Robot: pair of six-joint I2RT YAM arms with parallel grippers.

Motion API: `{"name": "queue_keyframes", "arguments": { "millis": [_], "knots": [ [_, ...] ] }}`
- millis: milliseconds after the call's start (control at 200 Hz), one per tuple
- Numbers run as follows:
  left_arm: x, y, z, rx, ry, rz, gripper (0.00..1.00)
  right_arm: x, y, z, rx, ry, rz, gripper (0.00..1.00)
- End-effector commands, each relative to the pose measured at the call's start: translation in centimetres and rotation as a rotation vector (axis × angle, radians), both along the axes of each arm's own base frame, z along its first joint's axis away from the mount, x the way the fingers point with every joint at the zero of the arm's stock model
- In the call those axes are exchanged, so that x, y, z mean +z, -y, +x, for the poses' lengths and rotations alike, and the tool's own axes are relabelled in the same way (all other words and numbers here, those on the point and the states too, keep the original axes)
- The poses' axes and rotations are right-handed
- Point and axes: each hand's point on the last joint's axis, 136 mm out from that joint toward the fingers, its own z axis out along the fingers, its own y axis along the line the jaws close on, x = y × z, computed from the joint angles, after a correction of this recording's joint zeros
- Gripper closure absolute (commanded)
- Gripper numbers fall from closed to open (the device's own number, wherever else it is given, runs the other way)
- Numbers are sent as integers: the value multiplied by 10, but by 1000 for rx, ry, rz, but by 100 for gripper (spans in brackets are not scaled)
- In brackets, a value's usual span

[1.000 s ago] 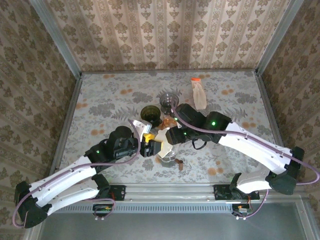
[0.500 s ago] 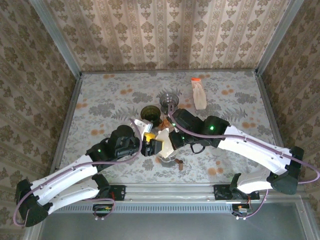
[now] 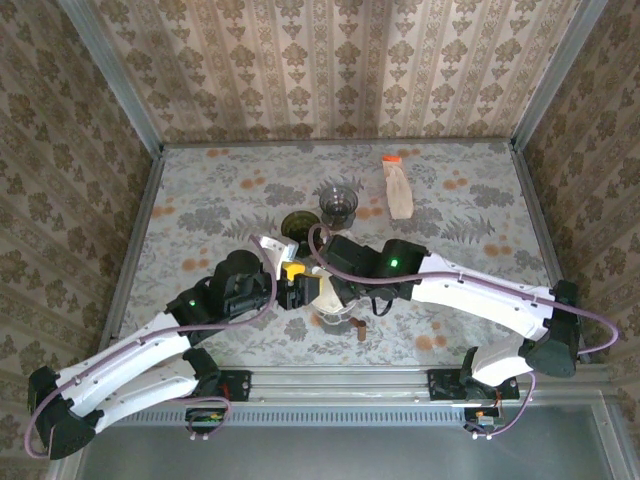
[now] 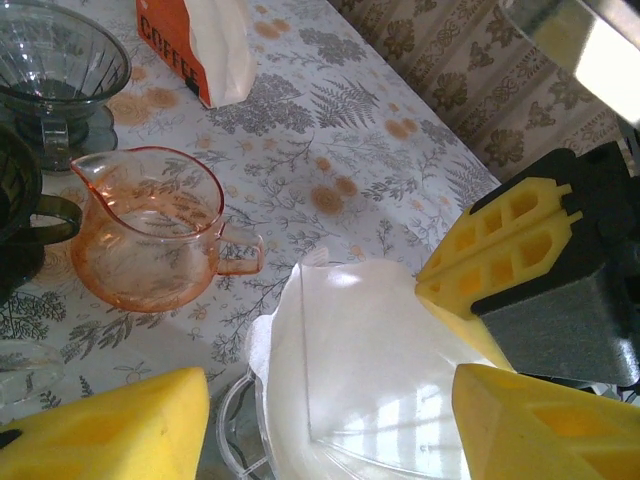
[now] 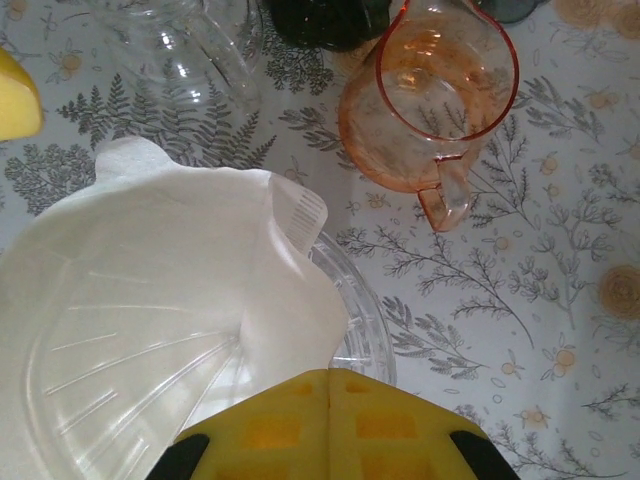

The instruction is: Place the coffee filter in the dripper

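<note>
The white paper coffee filter (image 5: pixel 150 260) lies spread open inside the clear plastic dripper (image 5: pixel 365 310), near the table's front edge. My right gripper (image 5: pixel 328 378) is shut on the filter's near edge, directly above the dripper's rim. In the left wrist view the filter (image 4: pixel 370 350) covers the dripper (image 4: pixel 235 420), and my left gripper (image 4: pixel 330 400) is open with one yellow finger on each side of it. The right gripper (image 4: pixel 500 250) pinches the filter from the right. From above, both grippers (image 3: pixel 297 292) (image 3: pixel 322 285) meet over the filter (image 3: pixel 332 295).
An orange glass pitcher (image 5: pixel 430 100) stands just beyond the dripper. Behind it are a dark green dripper (image 3: pixel 300 225), a grey glass dripper (image 3: pixel 338 203) and a coffee bag (image 3: pixel 398 188). A clear glass vessel (image 5: pixel 190 50) is close on the left.
My right gripper has moved slightly down with the filter, which now sits in the dripper instead of sticking up. The left arm has barely shifted.
</note>
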Motion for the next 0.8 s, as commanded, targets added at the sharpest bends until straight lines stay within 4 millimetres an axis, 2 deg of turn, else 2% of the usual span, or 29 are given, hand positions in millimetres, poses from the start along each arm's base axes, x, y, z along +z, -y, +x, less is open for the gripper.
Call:
{"name": "queue_keyframes", "arguments": {
  "millis": [0, 285, 570, 795],
  "knots": [
    [-4, -6, 1, 28, -17, 10, 35, 6, 11, 7, -21, 55, -71, 100],
    [-21, -17, -1, 56, -50, 61, 42, 3, 11, 7, -27, 65, -78, 100],
    [-33, -21, -4, 59, -79, 97, 44, 1, 9, 5, -24, 58, -80, 100],
    [-33, -21, -4, 59, -85, 95, 44, -5, 7, 4, -18, 43, -89, 100]
  ]
}}
